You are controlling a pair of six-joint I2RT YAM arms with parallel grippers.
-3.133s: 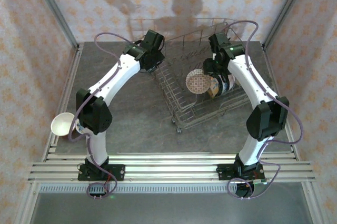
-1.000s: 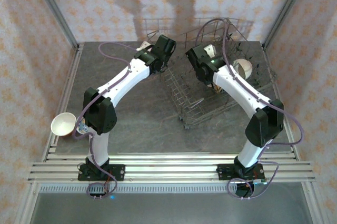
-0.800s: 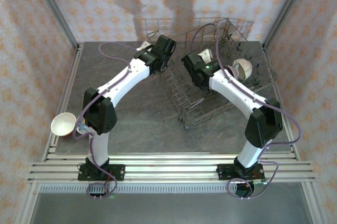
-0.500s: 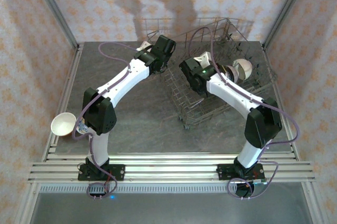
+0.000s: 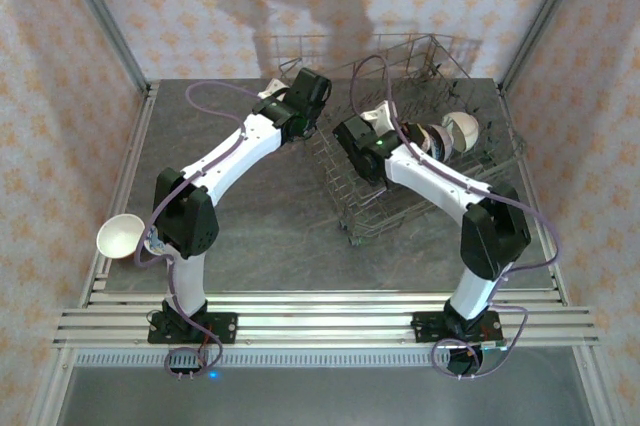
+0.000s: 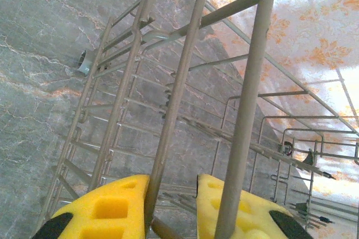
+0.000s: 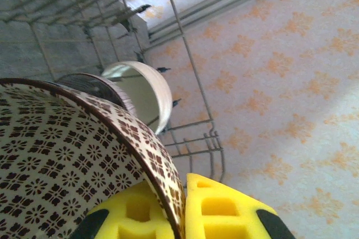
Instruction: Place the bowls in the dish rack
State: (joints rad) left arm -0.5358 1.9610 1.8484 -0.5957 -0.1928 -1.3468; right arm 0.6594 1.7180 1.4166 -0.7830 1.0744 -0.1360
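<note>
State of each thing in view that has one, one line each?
left gripper: shut on a wire of the dish rack.
dish rack: clamped by that wire.
right gripper: shut on the patterned bowl.
patterned bowl: held by its rim.
white bowl: racked, standing on edge.
dark bowl: racked beside it.
cream bowl: unloaded, at the left edge of the table.

The left arm (image 5: pixel 225 161) rises from its base, bends at the elbow and reaches far and rightward, its wrist at the far middle. The left gripper (image 6: pixel 173 185) is closed narrowly on a rack (image 6: pixel 112 110) wire that runs between its yellow pads. The right arm (image 5: pixel 440 181) bends far and leftward from its elbow. The right gripper (image 7: pixel 182 194) pinches a bowl (image 7: pixel 67 155) rim between its pads.
</note>
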